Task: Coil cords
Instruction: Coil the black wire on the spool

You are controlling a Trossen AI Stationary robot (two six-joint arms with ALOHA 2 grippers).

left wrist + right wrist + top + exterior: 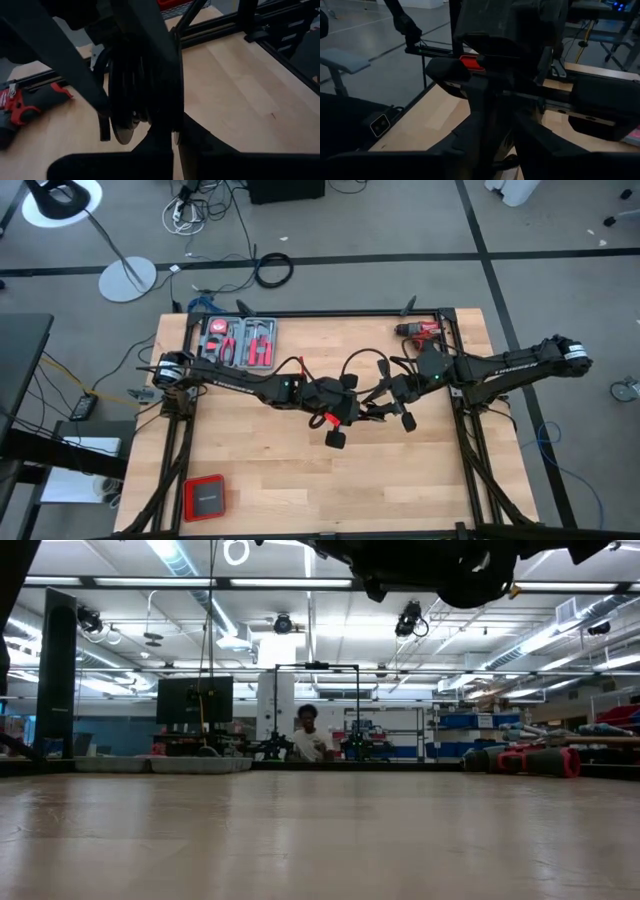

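While both pincers meet mid-worktop, the left pincer is closed on the black cord; whether the right pincer grips is unclear. Tools fill the tool case.

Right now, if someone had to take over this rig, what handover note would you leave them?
Left tool: shut, raised over the table's middle; in the left wrist view, several turns of the thin black cord run between its fingers.
Right tool: right beside the left one, also raised; whether it grips anything cannot be told.
Cord: a loop arches between the two arms, off the wood.
Elsewhere on the table: red drill at the far right corner, tool tray far left, small red box near left.
Done: cord lifted, some turns gathered.
Left: finish the coil and set it down.
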